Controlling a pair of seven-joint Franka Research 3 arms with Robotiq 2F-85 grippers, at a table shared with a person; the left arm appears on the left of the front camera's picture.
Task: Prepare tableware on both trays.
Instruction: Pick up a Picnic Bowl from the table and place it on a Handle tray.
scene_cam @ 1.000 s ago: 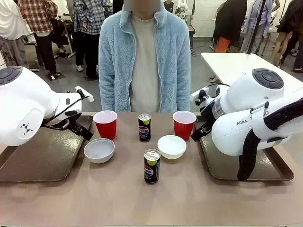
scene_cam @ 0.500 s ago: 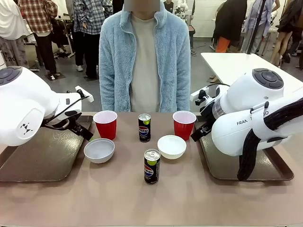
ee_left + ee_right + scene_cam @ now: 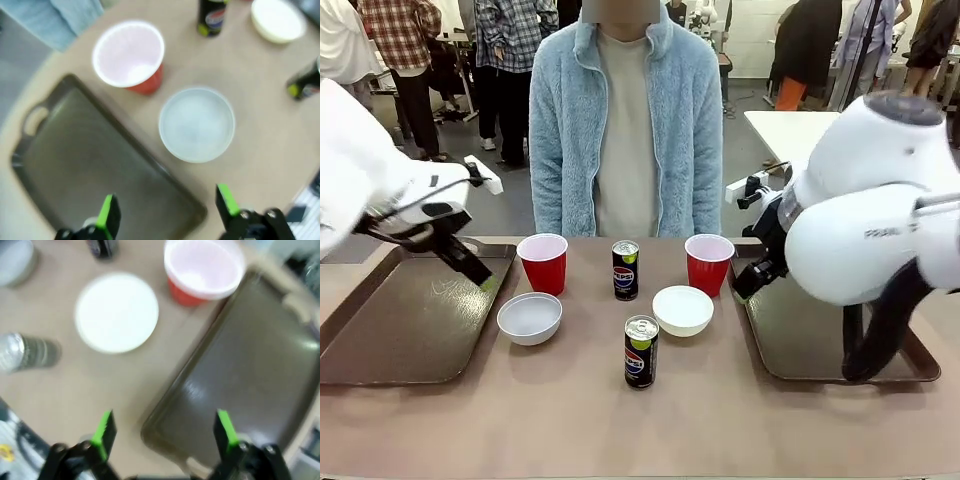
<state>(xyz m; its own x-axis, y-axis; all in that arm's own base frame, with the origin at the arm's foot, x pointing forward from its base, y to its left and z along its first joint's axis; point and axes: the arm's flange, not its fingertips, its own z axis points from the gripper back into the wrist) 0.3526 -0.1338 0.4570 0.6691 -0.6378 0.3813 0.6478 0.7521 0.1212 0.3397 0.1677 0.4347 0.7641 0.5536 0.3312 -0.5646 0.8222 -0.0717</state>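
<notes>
both arms are moving now: a moment ago they sat low and still by the trays, and now each has lifted and swung. the left fingers (image 3: pixel 472 270) hang spread, holding nothing, over the inner edge of the left tray (image 3: pixel 390 340), just beside the left cup (image 3: pixel 542 262) and left bowl (image 3: pixel 529 317). the right fingers (image 3: pixel 752 278), also spread and empty, sit over the inner edge of the right tray (image 3: pixel 800 350), near the right cup (image 3: pixel 709 262) and right bowl (image 3: pixel 682 308).

nothing on the surface (image 3: pixel 570 420) has shifted. the cups, the bowls, the far can (image 3: pixel 625 270) and the near can (image 3: pixel 641 351) stand in the middle between the trays, in front of the person (image 3: pixel 625 120), and nothing is on either tray yet. so i'd call the task barely started, with each arm lifting and drawing outward, away from the bowls and cups.

as for writing, "pepsi" with the round logo reads on both cans. the right arm (image 3: pixel 920 250) carries lettering that starts "fran", and the rest is cut off. the wrist views are too blurred to read anything more.
</notes>
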